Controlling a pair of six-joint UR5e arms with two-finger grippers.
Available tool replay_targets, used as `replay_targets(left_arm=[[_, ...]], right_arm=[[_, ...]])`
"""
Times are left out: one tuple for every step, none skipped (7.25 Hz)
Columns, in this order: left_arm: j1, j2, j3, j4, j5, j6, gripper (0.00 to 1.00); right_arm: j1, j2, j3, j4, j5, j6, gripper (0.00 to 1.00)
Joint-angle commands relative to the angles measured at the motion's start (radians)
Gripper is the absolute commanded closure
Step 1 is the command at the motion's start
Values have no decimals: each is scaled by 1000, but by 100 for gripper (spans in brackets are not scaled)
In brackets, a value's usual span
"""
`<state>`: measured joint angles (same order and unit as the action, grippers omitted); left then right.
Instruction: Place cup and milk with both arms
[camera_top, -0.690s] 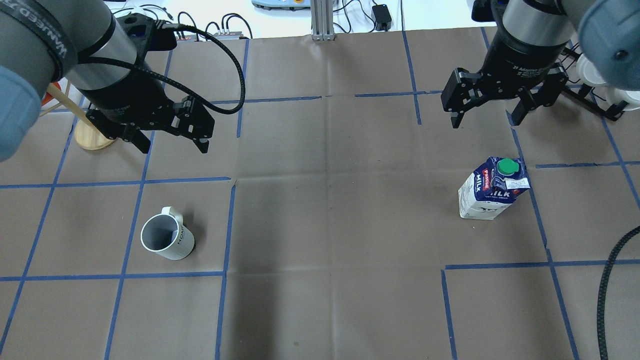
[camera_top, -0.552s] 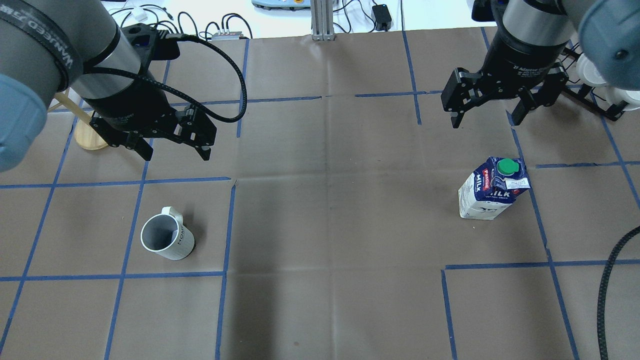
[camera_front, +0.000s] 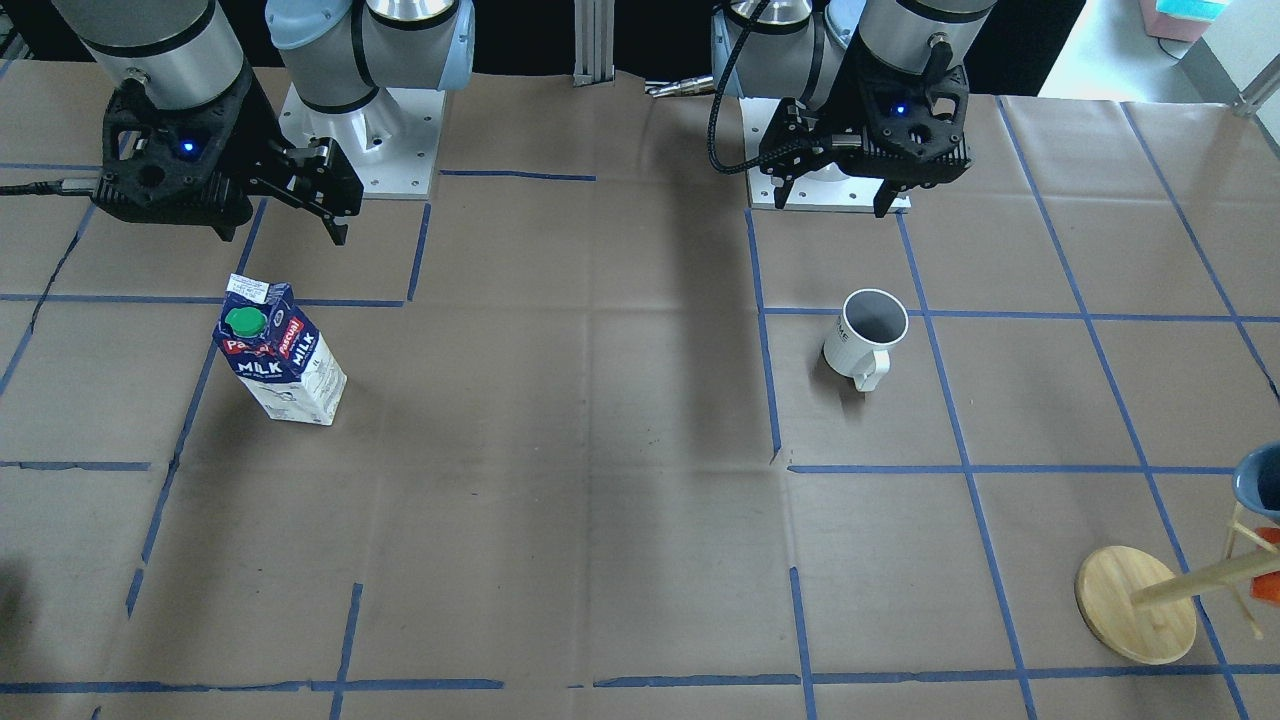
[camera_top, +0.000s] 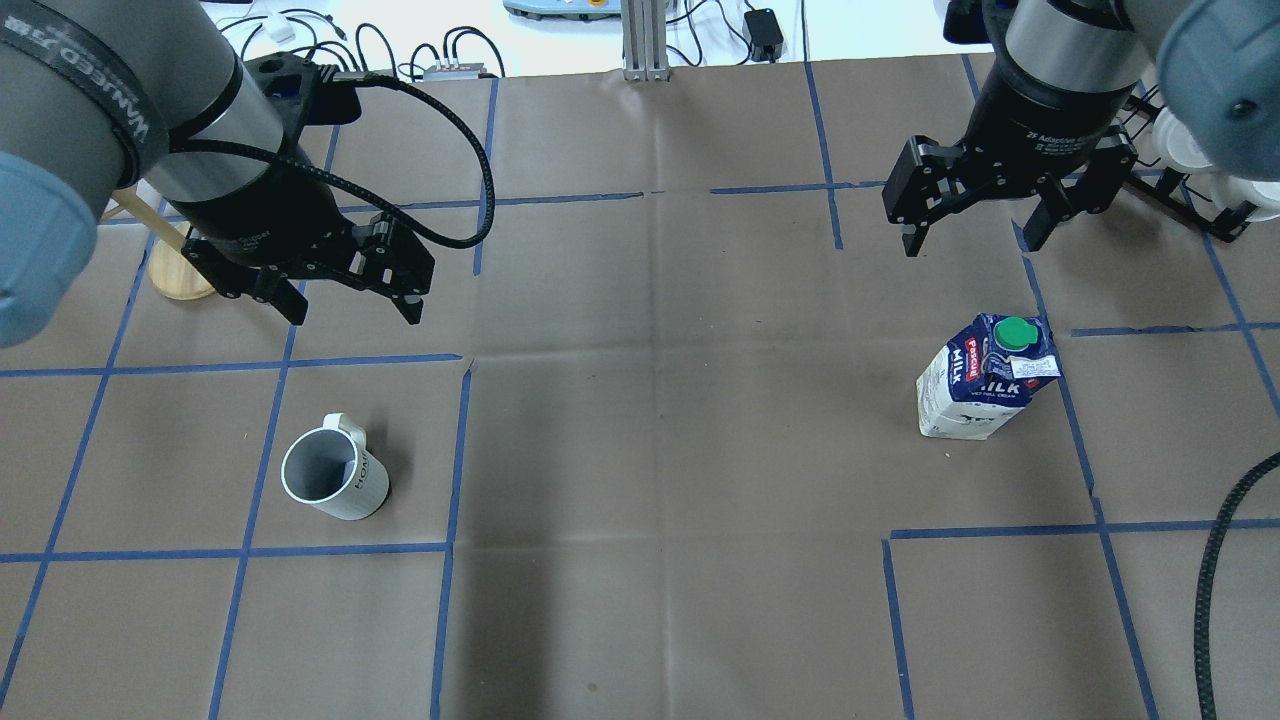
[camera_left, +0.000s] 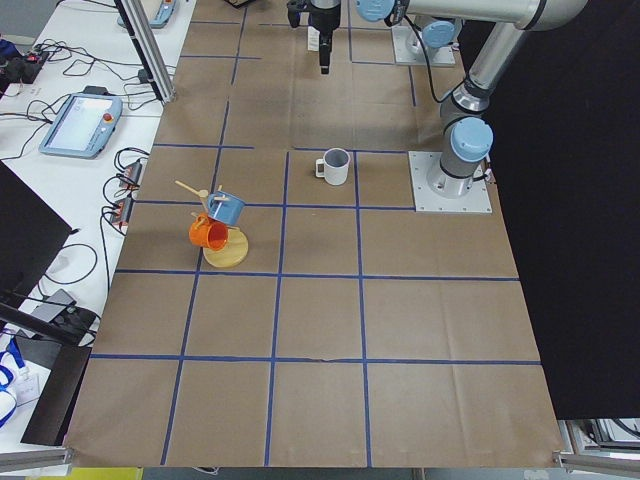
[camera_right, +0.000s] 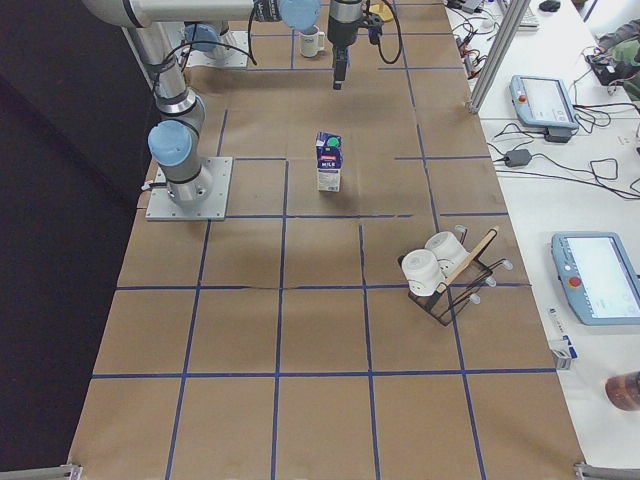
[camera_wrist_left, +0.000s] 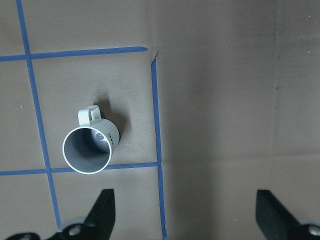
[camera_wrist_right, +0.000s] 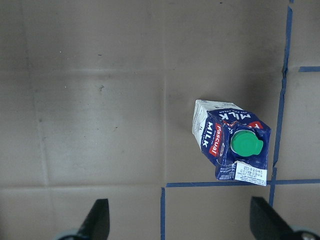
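The approach step is judged to be in hand: the left hand, hanging clear of the wooden stand, and the right hand, well apart from it, are both held with fingers apart and empty above the table. The cup is found upright near the stand, and the milk upright well apart from it. Each hand must next be lowered squarely over its item; bare table is noted around both, the stand well clear of the left arm.
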<state>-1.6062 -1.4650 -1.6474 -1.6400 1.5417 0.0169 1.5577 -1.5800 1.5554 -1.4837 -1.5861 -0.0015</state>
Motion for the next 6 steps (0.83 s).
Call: replay_targets(left_arm=[[0,-1,0,0,0,-2,0],[2,-1,-2,0,0,0,0],[0,-1,0,0,0,-2,0],[0,-1,0,0,0,-2,0],[3,-5,0,2,-2,-2,0],[3,0,9,3,0,0,0]], right_arm=[[-1,0,0,0,0,0,0],[-1,0,0,0,0,0,0],[-1,0,0,0,0,0,0],[1,0,0,0,0,0,0],[-1,0,0,0,0,0,0],[-1,0,0,0,0,0,0]])
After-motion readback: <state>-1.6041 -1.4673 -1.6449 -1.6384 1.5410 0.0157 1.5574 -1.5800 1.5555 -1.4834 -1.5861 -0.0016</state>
